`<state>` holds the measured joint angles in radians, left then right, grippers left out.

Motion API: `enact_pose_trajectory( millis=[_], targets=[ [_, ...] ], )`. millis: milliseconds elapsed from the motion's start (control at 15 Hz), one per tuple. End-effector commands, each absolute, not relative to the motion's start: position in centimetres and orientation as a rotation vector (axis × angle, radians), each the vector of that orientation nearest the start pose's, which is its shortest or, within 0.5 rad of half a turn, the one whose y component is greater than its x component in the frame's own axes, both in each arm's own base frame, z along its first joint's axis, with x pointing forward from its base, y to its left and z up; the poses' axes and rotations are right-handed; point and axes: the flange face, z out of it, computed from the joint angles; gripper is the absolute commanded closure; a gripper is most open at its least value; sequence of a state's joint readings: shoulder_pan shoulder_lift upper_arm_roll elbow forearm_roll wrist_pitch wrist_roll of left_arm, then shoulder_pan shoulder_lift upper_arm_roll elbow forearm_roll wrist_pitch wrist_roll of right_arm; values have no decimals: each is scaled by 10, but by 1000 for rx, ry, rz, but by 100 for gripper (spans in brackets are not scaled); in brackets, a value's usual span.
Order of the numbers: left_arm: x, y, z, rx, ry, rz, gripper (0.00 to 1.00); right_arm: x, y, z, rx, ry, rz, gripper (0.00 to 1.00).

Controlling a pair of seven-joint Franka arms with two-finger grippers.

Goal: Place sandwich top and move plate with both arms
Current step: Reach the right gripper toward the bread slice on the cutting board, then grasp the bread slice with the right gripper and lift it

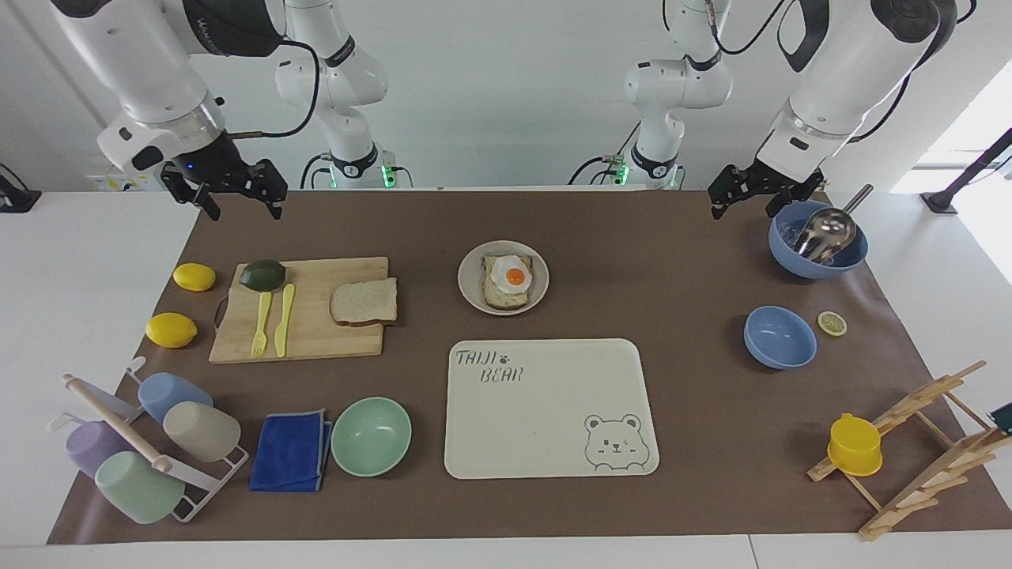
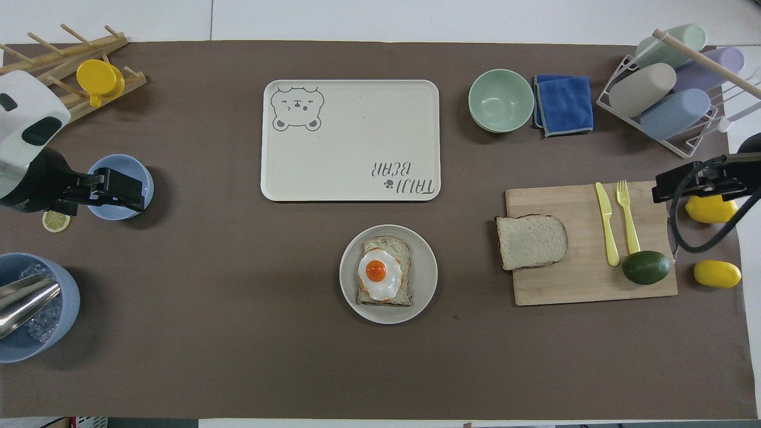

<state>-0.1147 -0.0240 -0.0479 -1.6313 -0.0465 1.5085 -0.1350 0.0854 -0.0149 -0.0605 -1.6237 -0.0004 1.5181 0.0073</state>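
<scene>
Both grippers hang with fingers spread and empty: the right gripper [image 1: 235, 192] over the tabletop's [image 1: 680, 261] edge near the cutting board [image 1: 304, 344], the left gripper [image 1: 751, 190] waiting beside the scoop bowl [image 1: 791, 253]. The bread slice [image 1: 364, 302] overhangs the board, so a clumsy pinch may tip it off short of the plate [image 1: 472, 288].

Both white jointed arms are raised above the surface near the robots' end. The right arm's black two-finger tool [image 1: 236, 199] points downward with fingers apart, holding nothing. The left arm's black two-finger tool [image 1: 742, 201] likewise hangs downward, fingers spread and empty.
</scene>
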Motion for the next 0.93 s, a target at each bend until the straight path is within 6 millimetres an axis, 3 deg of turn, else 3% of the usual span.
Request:
enact_pose_trajectory(
  millis=[0,200,333,467,600,867],
  targets=[
    [526,-90,607,-3146,46,161,0,534,72,571,-3178,-42,171,0],
    [526,-90,607,-3146,46,161,0,548,157,491,-3226,36,208,0],
    [526,-90,607,-3146,46,161,0,541,188,439,-3298,-12,225,0],
    [526,-90,607,-3146,46,161,0,528,191,402,-3394,-100,169,0],
    [526,-90,607,-3145,46,161,0,517,209,368,-3430,-154,249,0],
    [526,-90,607,-3146,46,161,0,509,209,332,-3505,-224,297,0]
  ],
)
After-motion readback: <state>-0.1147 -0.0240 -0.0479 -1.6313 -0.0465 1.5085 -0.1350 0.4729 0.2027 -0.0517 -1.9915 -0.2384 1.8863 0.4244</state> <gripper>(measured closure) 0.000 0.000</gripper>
